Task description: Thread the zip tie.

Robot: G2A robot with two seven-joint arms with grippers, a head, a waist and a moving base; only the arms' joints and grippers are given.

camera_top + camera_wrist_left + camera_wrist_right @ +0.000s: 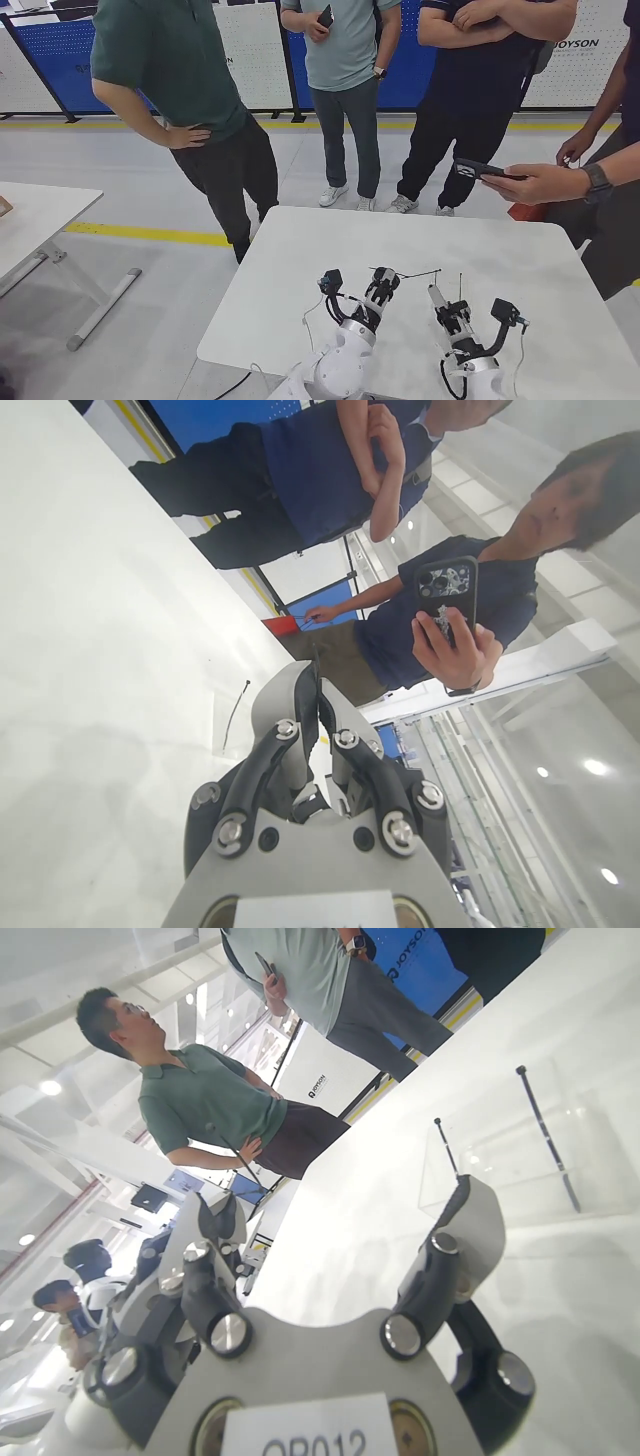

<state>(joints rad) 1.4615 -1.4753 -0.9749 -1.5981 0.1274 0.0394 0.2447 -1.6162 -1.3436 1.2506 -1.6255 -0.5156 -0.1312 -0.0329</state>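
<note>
Left gripper: My left gripper is closed tight over the near part of the table, its two dark pads pressed together on a thin black zip tie.
Held zip tie: A short length pokes out past the fingertips in the left wrist view. In the top view the rest runs sideways above the table, toward my right arm.
Right gripper: My right gripper is spread wide with nothing between its fingers. It is held well above the same near part of the table, beside the left one.
Second zip tie: A second zip tie rests on the table farther in from the near edge, straight, with its square head at the far end. It falls within the outline of a clear plastic piece that sits on the table.
Third zip tie: A third zip tie also shows against the table, head pointing away from me. Its near end is hidden behind one of my right gripper's fingers, so I cannot tell whether it touches that finger.
Table: White and smooth. Both arms come in over its near edge.
</note>
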